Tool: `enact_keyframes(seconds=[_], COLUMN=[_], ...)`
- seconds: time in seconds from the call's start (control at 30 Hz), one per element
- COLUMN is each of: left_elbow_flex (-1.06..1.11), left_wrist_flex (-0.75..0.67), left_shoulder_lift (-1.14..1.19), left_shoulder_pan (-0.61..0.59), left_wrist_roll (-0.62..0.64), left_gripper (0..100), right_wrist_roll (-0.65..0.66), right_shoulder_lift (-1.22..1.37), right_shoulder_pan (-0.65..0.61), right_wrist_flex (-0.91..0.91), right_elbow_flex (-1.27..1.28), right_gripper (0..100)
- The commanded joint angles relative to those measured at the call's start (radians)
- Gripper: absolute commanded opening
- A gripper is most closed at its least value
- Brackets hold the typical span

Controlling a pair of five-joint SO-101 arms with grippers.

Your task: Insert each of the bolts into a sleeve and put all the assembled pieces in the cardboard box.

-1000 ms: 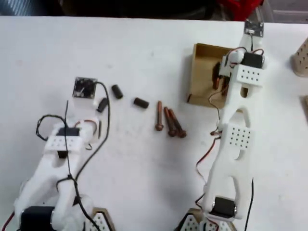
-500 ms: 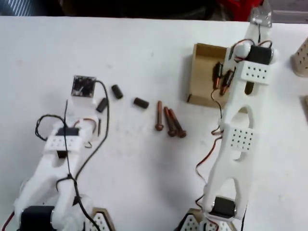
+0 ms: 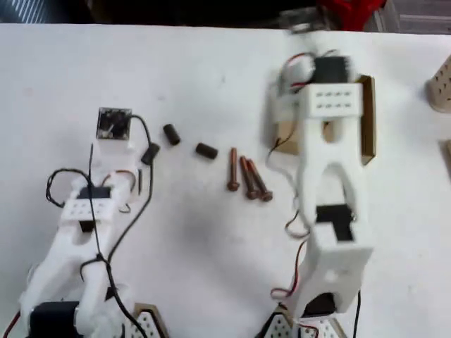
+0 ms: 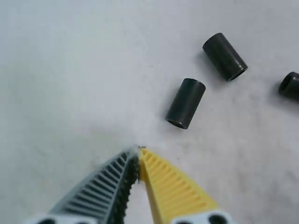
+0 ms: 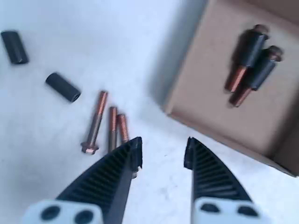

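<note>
Three copper bolts (image 3: 246, 176) lie side by side in the middle of the table, with three black sleeves (image 3: 206, 150) loose to their left. My left gripper (image 4: 138, 151) is shut and empty, its tips on the table just short of one sleeve (image 4: 186, 103). My right gripper (image 5: 162, 148) is open and empty, hovering between the bolts (image 5: 112, 127) and the near wall of the cardboard box (image 5: 205, 88). Two assembled bolt-and-sleeve pieces (image 5: 254, 63) lie together inside the box. In the high view the right arm covers most of the box (image 3: 367, 120).
Two further sleeves (image 4: 224, 50) lie beyond the one closest to the left gripper. A pale perforated object (image 3: 442, 84) stands at the right table edge. Open white table (image 3: 211, 239) stretches in front of the bolts.
The right arm has swung left from the box's right side and now hangs over its left edge. The left arm has shifted slightly left.
</note>
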Motion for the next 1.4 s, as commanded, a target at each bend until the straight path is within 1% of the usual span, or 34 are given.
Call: enact_keyframes(seconds=[0.0, 0.13, 0.23, 0.3, 0.4, 0.5, 0.67, 0.8, 1.03, 1.17, 1.27, 1.37], left_elbow_flex=[-0.014, 0.002, 0.0, 0.0, -0.002, -0.002, -0.003, -0.005, -0.005, -0.005, -0.005, -0.005], left_wrist_flex=[-0.032, -0.034, -0.026, -0.026, -0.026, -0.028, -0.032, -0.032, -0.034, -0.034, -0.034, -0.034], left_shoulder_lift=[0.001, -0.005, -0.007, -0.007, -0.007, -0.007, -0.007, -0.007, -0.007, -0.007, -0.007, -0.007], left_shoulder_pan=[-0.01, -0.012, -0.048, -0.07, -0.076, -0.076, -0.076, -0.076, -0.076, -0.076, -0.076, -0.076], left_wrist_roll=[-0.012, -0.012, -0.012, -0.012, -0.012, -0.012, -0.014, -0.014, -0.014, -0.014, -0.014, -0.014], left_gripper=[2, 2, 2, 2, 2, 2, 2, 2, 2, 2, 2, 2], right_wrist_roll=[0.023, 0.029, 0.044, 0.097, 0.219, 0.298, 0.37, 0.422, 0.486, 0.519, 0.517, 0.517], right_shoulder_lift=[-0.119, -0.087, -0.061, -0.031, 0.044, 0.134, 0.249, 0.314, 0.512, 0.61, 0.68, 0.745], right_shoulder_pan=[-0.148, -0.222, -0.262, -0.315, -0.387, -0.43, -0.406, -0.372, -0.371, -0.366, -0.366, -0.371], right_wrist_flex=[0.007, -0.016, -0.059, -0.087, -0.137, -0.199, -0.314, -0.337, -0.306, -0.226, -0.183, -0.18], right_elbow_flex=[0.155, 0.175, 0.173, 0.18, 0.176, 0.172, 0.172, 0.1, -0.12, -0.265, -0.358, -0.42], right_gripper=[13.4, 13.5, 13.4, 13.4, 13.4, 13.4, 13.4, 13.4, 13.4, 13.4, 13.4, 13.4])
